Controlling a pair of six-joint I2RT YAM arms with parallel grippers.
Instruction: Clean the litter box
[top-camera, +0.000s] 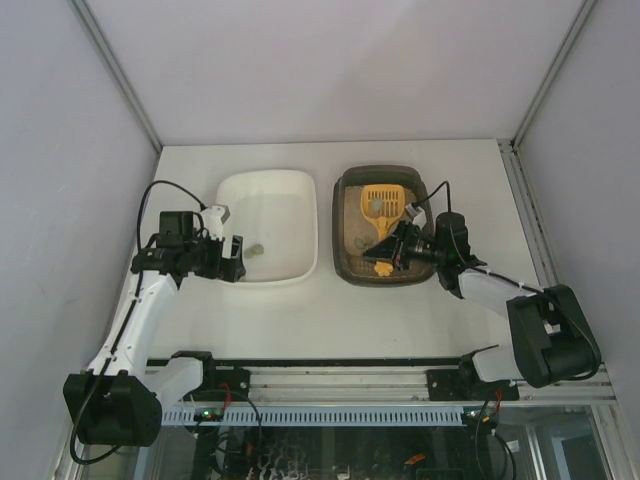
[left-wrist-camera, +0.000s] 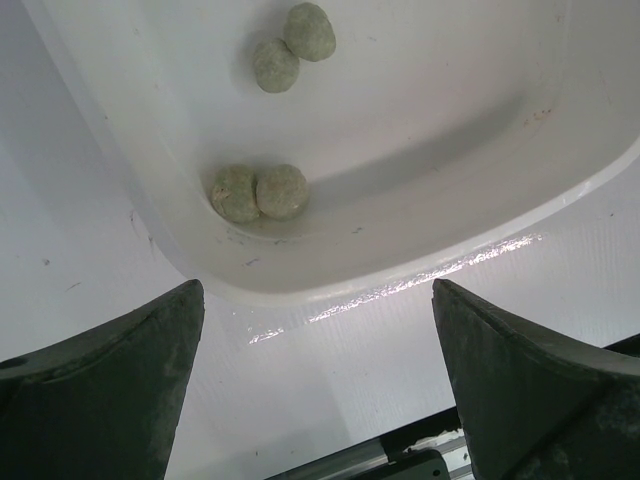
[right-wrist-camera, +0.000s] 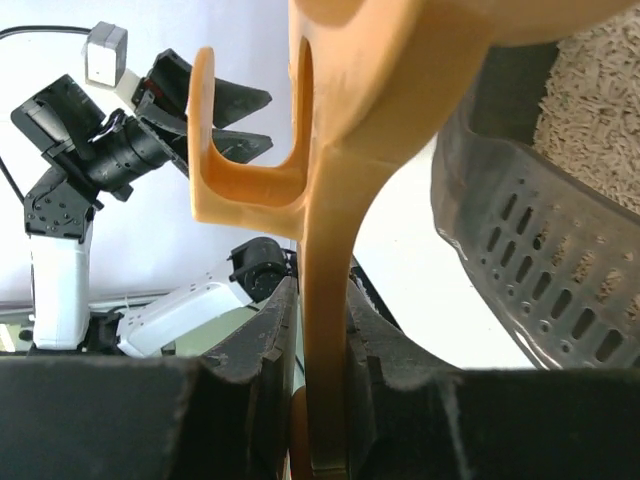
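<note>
Bench (top-camera: 300, 310): flat white surface. It carries both containers side by side, each within reach of one arm.

White tub (top-camera: 285, 220): shallow rectangular white plastic basin with rounded corners, on the left half of the bench. It stands apart from the litter box across a narrow gap, and appears to serve as the dump bin.

Litter box (top-camera: 380, 172): dark grey-brown rectangular plastic tray with a wide rim, on the right half of the bench. It has beige sandy litter inside.

Scoop (top-camera: 380, 205): yellow-orange slotted plastic scoop with a hooked handle. Its head lies over the litter at the far end of the box and its handle points toward the arms, probably so it can sift.

Right gripper (right-wrist-camera: 322, 340): clamped on the scoop's handle, which stands edge-on between the fingers. It hangs over the near end of the litter box.

Left gripper (left-wrist-camera: 315, 300): fingers spread wide and holding nothing. It is just beside the tub's near-left rim, likely parked out of the scoop's path.

Clumps (left-wrist-camera: 260, 192): four round grey-green lumps in two touching pairs on the tub floor. They appear to be waste already transferred.
</note>
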